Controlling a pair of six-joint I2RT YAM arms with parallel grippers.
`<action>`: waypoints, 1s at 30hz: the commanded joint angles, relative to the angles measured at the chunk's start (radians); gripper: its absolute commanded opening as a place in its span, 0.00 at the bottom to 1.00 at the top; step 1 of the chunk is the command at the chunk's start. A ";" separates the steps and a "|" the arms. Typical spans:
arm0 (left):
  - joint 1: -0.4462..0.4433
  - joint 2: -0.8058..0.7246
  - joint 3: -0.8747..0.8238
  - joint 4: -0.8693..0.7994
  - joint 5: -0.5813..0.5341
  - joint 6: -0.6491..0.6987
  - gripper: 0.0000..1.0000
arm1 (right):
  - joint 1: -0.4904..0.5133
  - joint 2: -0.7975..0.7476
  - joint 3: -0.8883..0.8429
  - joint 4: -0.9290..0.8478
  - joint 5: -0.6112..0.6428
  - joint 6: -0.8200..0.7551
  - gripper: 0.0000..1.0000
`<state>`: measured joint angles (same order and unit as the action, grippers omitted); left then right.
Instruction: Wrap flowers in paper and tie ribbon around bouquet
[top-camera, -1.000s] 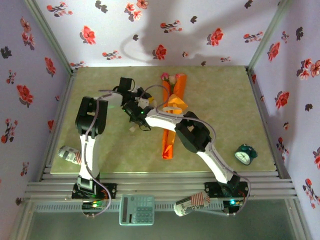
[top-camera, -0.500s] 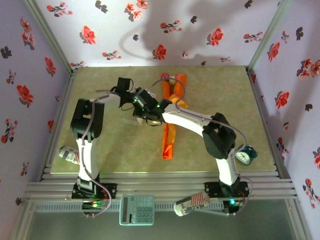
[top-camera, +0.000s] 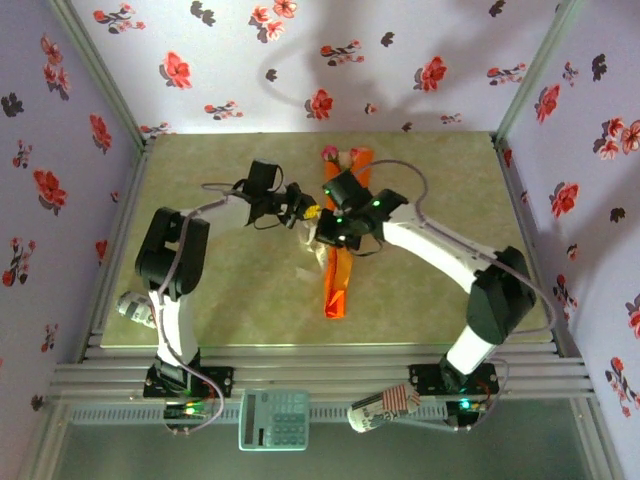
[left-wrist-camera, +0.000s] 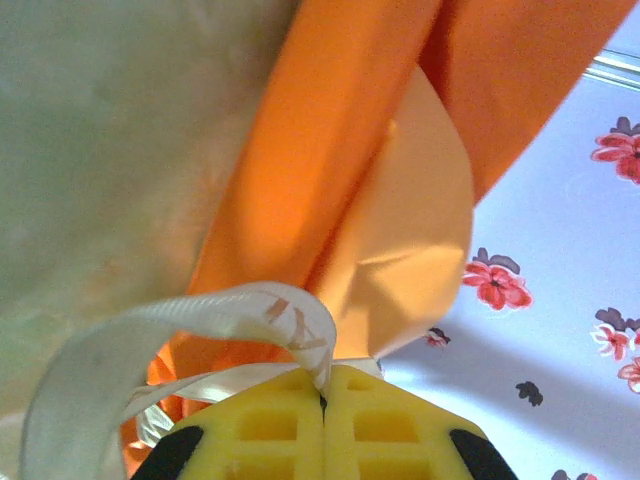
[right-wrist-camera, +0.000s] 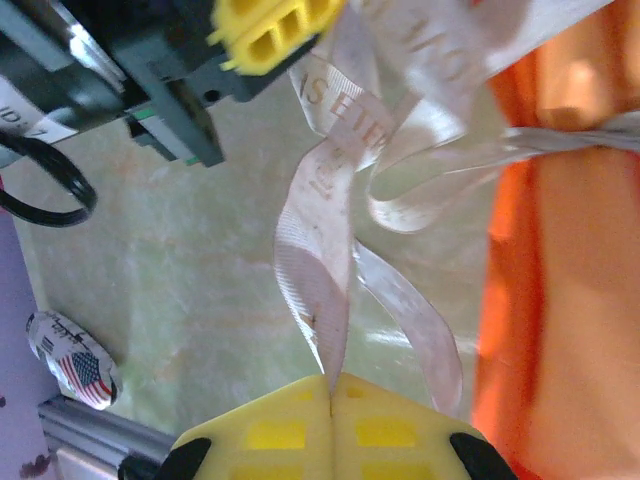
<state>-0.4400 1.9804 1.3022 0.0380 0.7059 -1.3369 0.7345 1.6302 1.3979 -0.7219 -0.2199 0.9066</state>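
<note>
The bouquet (top-camera: 338, 280) is a narrow orange paper cone lying mid-table, with pink and cream flowers (top-camera: 338, 156) at its far end. A cream ribbon (top-camera: 311, 262) loops beside the cone's middle. My left gripper (top-camera: 311, 213) sits just left of the cone, shut on one ribbon stretch (left-wrist-camera: 200, 320), its tip (left-wrist-camera: 322, 385) clear of the orange paper (left-wrist-camera: 330, 150). My right gripper (top-camera: 322, 238) is close beside it, shut (right-wrist-camera: 330, 385) on another twisted stretch of ribbon (right-wrist-camera: 320, 260). The left gripper (right-wrist-camera: 275, 30) and the cone (right-wrist-camera: 570, 300) appear in the right wrist view.
A printed can (top-camera: 135, 310) lies at the table's near-left edge, also in the right wrist view as the can (right-wrist-camera: 70, 360). A calculator (top-camera: 273, 418) and a second can (top-camera: 385, 408) rest on the front rail. Floral walls enclose three sides.
The right arm has swung out to the right and its gripper moved from left of the cone onto its middle. The left gripper rose a little. The ribbon now trails between them.
</note>
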 joint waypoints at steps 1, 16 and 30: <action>-0.027 -0.048 0.013 -0.043 -0.026 -0.022 0.00 | -0.055 -0.032 -0.016 -0.219 -0.091 -0.109 0.00; -0.074 -0.211 -0.049 -0.221 -0.149 -0.047 0.00 | -0.170 -0.101 0.016 -0.466 -0.111 -0.291 0.00; -0.088 -0.204 -0.031 -0.232 -0.115 -0.078 0.00 | -0.190 -0.076 0.219 -0.669 0.069 -0.404 0.00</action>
<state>-0.5205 1.7737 1.2602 -0.1543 0.5766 -1.4090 0.5495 1.5402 1.5608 -1.3296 -0.1997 0.5434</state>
